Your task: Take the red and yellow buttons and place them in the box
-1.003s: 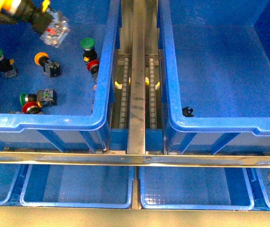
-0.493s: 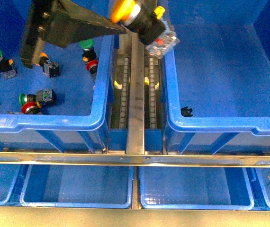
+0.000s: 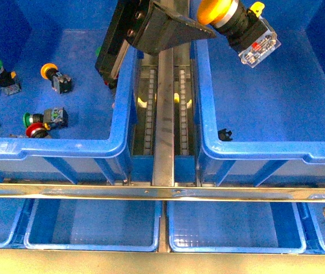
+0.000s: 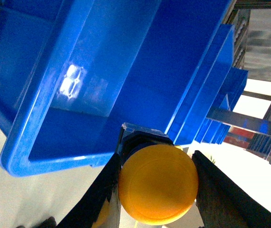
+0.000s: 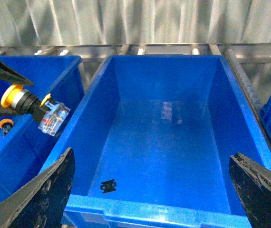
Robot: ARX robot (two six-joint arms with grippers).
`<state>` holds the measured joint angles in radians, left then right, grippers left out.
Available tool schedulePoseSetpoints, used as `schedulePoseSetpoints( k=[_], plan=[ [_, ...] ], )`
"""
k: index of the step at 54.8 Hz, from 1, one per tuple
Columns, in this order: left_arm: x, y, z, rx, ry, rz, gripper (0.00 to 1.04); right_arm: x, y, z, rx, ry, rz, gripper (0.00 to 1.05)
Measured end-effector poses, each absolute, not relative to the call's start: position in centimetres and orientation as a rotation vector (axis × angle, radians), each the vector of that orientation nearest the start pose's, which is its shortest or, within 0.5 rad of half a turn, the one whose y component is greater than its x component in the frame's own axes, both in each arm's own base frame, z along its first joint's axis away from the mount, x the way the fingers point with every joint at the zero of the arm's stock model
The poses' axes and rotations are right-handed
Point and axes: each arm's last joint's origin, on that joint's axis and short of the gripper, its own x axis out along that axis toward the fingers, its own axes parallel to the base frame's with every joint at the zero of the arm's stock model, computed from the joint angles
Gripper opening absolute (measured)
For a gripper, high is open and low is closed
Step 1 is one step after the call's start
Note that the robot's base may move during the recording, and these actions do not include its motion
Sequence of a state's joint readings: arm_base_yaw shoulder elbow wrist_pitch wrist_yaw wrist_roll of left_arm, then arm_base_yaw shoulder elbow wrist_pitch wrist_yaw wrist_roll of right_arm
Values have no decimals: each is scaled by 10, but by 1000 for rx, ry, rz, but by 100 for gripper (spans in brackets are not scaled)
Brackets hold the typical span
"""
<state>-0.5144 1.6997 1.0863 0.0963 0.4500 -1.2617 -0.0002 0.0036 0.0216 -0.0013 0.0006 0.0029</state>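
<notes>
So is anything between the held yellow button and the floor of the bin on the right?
Nothing visible. The left gripper holds the yellow button above the right bin, whose floor is bare apart from a small black piece near the front wall.

A metal roller rack carried two large blue bins side by side, a steel rail running between them. The left bin held loose push-buttons on its floor: green, yellow-orange and red caps. The box on the right held only one small black piece near its front wall. Below the front crossbar sat a row of shallow blue trays.
</notes>
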Motion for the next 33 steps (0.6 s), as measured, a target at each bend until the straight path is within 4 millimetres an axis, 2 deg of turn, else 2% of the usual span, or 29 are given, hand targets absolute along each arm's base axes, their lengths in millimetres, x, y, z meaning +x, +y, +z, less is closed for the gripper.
schedulePoseSetpoints(
  k=[10, 15, 17, 22, 33],
  plan=[
    [324, -202, 227, -1104, 1054, -469, 35, 97, 0, 170, 1, -6, 4, 98],
    [325, -207, 227, -1099, 1058, -470, 35, 100, 3, 168, -83, 295, 96, 98],
    [326, -210, 226, -1096, 1058, -471, 35, 105, 5, 165, -140, 400, 139, 98],
    [325, -214, 227, -1090, 1064, -477, 35, 122, 9, 159, -246, 457, 226, 98],
    [325, -215, 226, -1084, 1065, -468, 35, 179, 24, 163, -430, 333, 309, 98]
  ],
)
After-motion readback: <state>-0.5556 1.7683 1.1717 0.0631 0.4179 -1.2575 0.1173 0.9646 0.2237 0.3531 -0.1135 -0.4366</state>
